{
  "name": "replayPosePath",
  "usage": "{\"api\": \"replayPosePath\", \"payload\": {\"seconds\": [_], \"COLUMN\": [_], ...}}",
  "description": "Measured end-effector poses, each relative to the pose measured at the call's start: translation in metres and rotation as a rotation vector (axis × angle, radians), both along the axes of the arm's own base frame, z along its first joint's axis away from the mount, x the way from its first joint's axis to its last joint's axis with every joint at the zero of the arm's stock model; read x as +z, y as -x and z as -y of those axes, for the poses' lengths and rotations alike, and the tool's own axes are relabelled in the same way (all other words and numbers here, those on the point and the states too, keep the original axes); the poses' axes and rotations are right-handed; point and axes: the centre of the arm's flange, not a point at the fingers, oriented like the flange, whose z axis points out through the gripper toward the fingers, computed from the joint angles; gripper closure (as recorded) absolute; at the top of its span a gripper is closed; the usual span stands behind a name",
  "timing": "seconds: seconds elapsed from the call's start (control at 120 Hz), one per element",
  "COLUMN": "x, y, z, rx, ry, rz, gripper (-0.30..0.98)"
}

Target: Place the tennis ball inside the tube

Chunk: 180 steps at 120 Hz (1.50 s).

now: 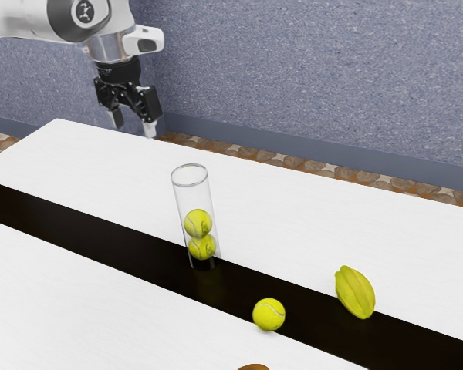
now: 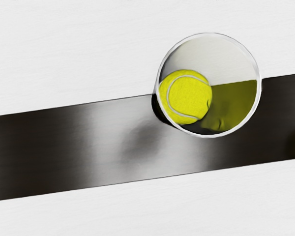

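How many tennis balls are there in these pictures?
3: a loose ball on the table, outside the clear tube, and two inside it, an upper ball above a lower ball.

Arm [image 1: 23,19]: white, rounded shell. Joint cap [image 1: 86,11]: dark, round, pale marking. Collar [image 1: 110,48]: grey. Side block [image 1: 148,38]: white. Gripper [image 1: 133,127]: black, pale fingertips [image 1: 150,129].

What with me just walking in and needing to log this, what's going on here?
I'm to put a tennis ball into the clear tube, which stands upright with two balls already inside. The loose tennis ball is still to go in; it sits on the table near a star fruit. My end effector is raised, open and empty, away from that ball.
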Motion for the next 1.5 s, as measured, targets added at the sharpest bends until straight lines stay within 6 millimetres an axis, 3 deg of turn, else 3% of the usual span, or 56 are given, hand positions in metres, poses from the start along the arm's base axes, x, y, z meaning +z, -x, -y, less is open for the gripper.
{"api": "replayPosePath", "payload": {"seconds": [0.275, 0.392, 0.492, 0.575, 0.917, 0.967, 1.083, 1.192, 1.342, 1.433, 1.5], "x": [-0.003, -0.013, -0.020, -0.040, -0.149, -0.168, -0.203, -0.223, -0.259, -0.261, -0.259], "y": [-0.003, 0.000, 0.021, 0.028, 0.026, 0.019, -0.001, 0.002, -0.004, 0.004, 0.016], "z": [-0.016, -0.012, 0.009, 0.032, 0.152, 0.155, 0.132, 0.161, 0.179, 0.213, 0.226], "rx": [0.020, 0.015, -0.015, -0.046, -0.218, -0.216, -0.160, -0.200, -0.213, -0.260, -0.280], "ry": [-0.002, 0.004, 0.014, 0.025, 0.049, 0.048, 0.047, 0.043, 0.042, 0.049, 0.050], "rz": [0.000, -0.015, -0.028, -0.045, -0.080, -0.092, -0.116, -0.123, -0.144, -0.131, -0.122], "gripper": [0.00, 0.00, 0.00, 0.00, 0.00, 0.00, 0.00, 0.00, 0.00, 0.00, 0.00]}}
